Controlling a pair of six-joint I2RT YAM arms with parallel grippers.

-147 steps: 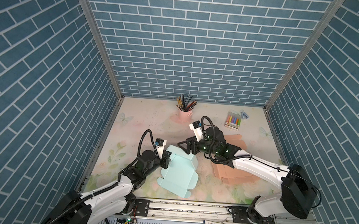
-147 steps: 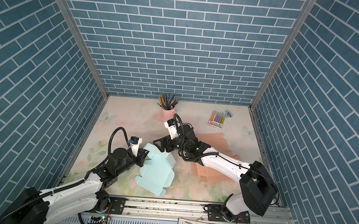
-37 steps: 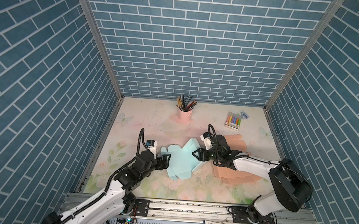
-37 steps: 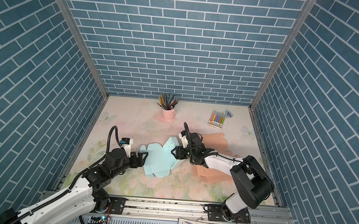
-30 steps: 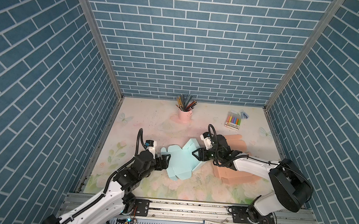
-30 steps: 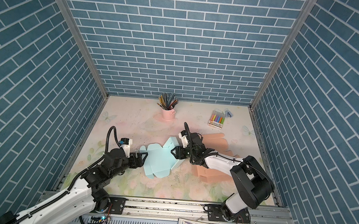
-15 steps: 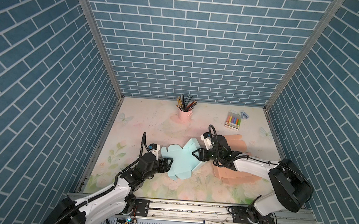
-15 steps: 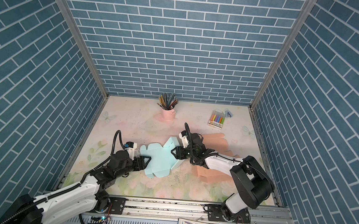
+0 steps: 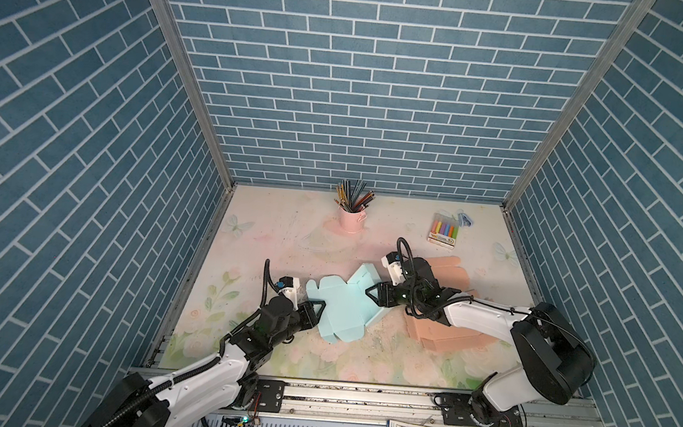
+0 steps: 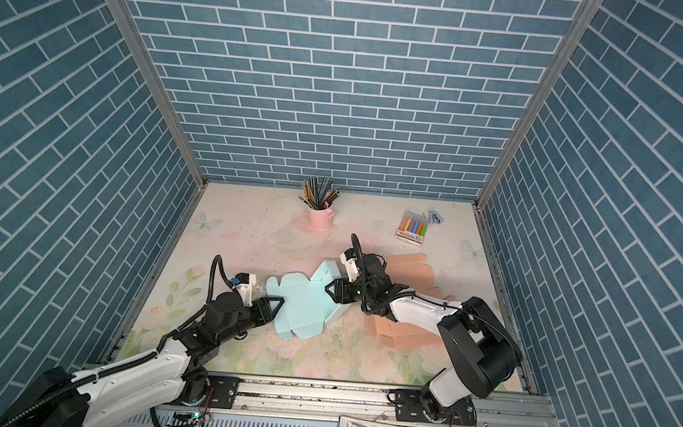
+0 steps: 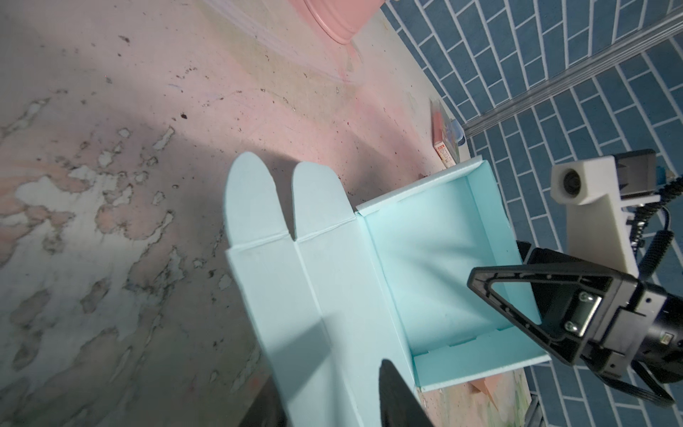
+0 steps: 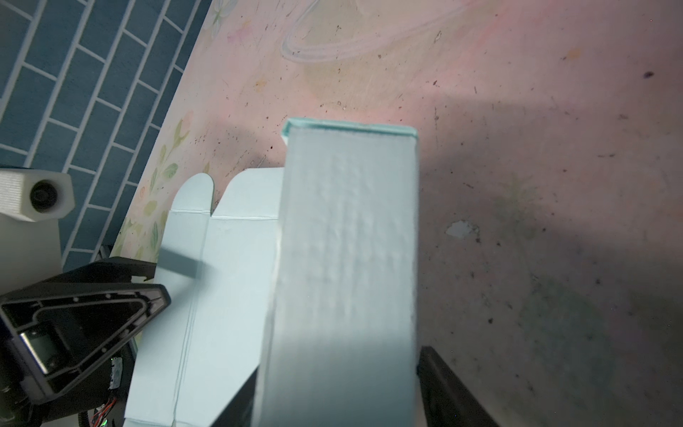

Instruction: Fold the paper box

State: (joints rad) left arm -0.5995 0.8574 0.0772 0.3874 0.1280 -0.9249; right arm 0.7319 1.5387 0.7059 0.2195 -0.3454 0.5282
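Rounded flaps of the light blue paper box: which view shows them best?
Left wrist view: both rounded flaps appear large, unobstructed. Right wrist view: one whole, one cut off by a raised panel of the light blue paper box. Both top views show them tiny.

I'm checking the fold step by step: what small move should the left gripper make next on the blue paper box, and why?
Probably close the left gripper on the flat edge of the light blue paper box: its fingers straddle that edge but stand apart, while the right gripper grips the raised wall, so the flat panel could then fold up.
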